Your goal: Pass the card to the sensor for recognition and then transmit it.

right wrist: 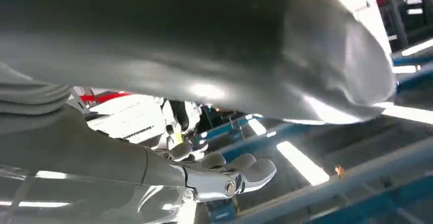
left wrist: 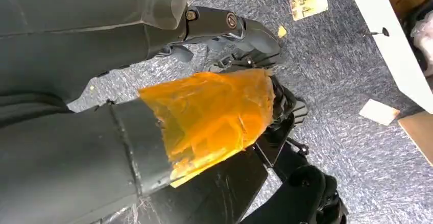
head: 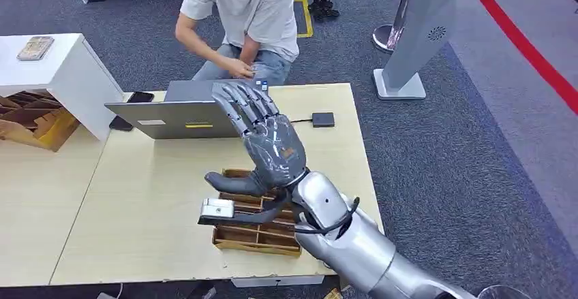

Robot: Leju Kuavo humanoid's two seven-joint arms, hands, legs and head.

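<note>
The left hand (left wrist: 204, 81) hangs over the carpet floor. Its orange-wrapped thumb and dark fingers (left wrist: 224, 22) are apart with nothing between them, so it is far from the work.

Above the counter (head: 136, 203), a small pale piece (head: 217, 208), the right wrist camera, juts out by the left side of the tray (head: 255, 244). It is mounted on the right arm and is not the card. It sits below and to the left of the right hand (head: 262, 139), just under the thumb and not touching it. Its long axis runs roughly across the counter's width.

The right hand is raised above the tray, with its fingers (head: 242, 101) stretched out, spread and pointing up and away toward the laptop (head: 177, 118). It holds nothing. It is clearly the nearer hand. To reach into the tray it would likely have to tip its fingers down and back toward the robot.

The black box on a cable (head: 323, 119), presumably the sensor, lies to the right of the fingertips and about level with them, well apart from the wrist camera. A person (head: 238, 13) sits past the laptop.

The head view gives the layout of tray and sensor. The right wrist view looks up at ceiling lights, past extended fingers (right wrist: 245, 170), and confirms that nothing lies between them and the blurred thumb.
</note>
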